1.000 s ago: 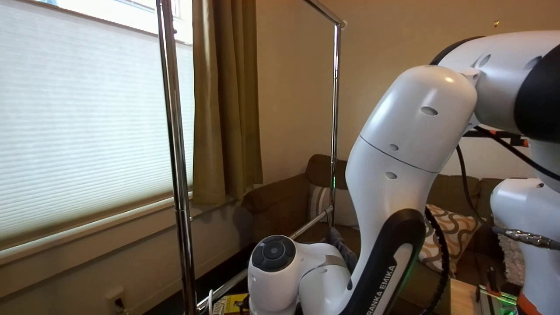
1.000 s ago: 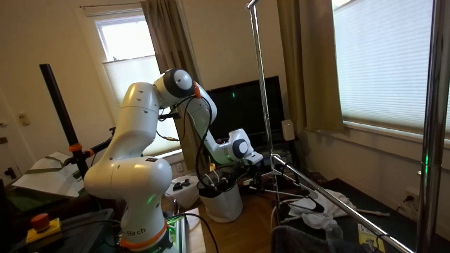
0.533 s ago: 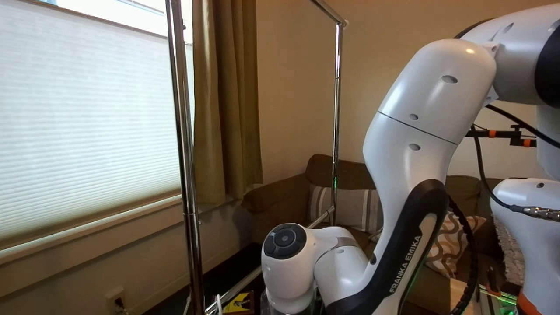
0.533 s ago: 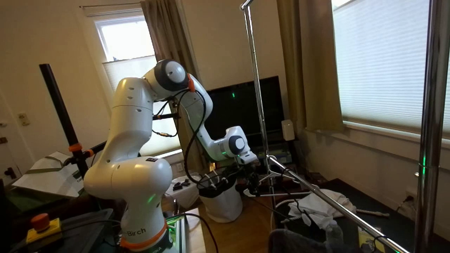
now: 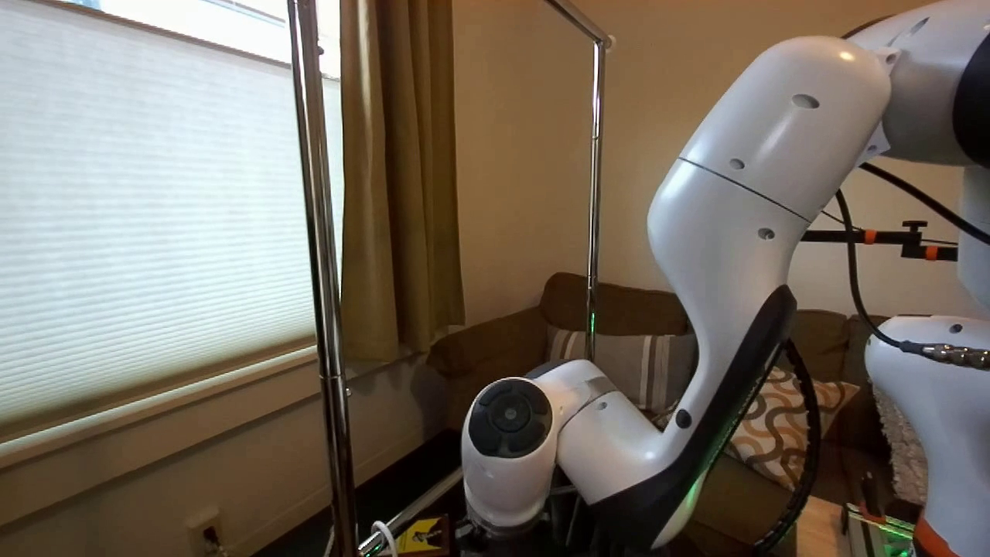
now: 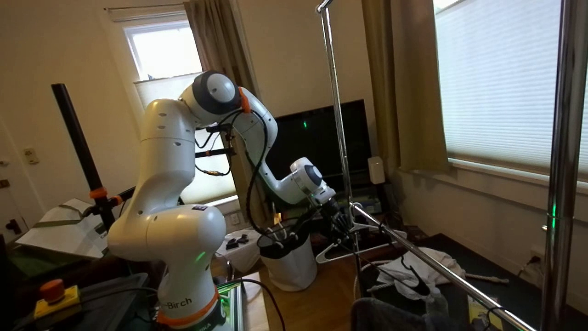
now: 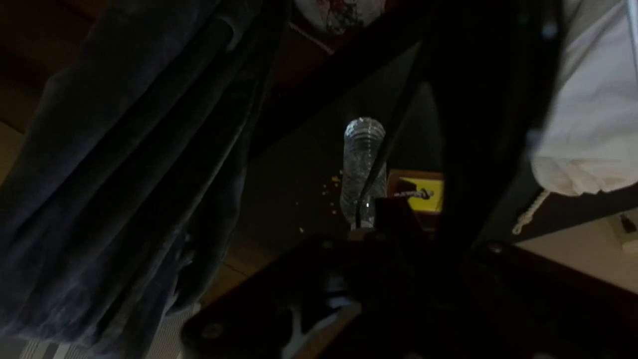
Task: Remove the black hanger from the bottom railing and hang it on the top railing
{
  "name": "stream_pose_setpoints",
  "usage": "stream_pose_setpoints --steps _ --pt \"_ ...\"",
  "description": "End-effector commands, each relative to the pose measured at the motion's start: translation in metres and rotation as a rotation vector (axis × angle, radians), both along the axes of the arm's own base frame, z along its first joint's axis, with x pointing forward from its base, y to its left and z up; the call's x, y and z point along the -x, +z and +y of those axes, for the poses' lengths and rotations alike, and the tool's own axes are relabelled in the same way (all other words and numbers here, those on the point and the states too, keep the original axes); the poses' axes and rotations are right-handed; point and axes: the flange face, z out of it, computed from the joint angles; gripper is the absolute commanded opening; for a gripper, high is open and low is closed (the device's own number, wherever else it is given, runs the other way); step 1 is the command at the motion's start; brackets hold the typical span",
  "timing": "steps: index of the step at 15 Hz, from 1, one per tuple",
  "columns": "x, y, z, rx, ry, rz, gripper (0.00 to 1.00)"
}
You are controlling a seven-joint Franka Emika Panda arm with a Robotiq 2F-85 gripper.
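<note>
Beside the shaded window, the garment rack stands upright, its top railing partly in sight. The white arm is bent down toward the bottom railing, which runs slantwise in an exterior view. Dark garment hangs nearby, large in the wrist view. Black hanger: tilted, showing below the bottom railing, hook off it. Gripper: fingers pinched on the hanger, towards one end.
</note>
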Motion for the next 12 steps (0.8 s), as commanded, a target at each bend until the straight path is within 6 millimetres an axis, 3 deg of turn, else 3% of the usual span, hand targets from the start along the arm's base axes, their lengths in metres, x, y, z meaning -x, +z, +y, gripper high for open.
stream_pose_setpoints --steps 1,12 --pt "0.003 0.028 0.005 0.090 -0.020 -0.083 0.01" --pt "0.103 0.088 0.042 0.291 -0.314 -0.067 0.01"
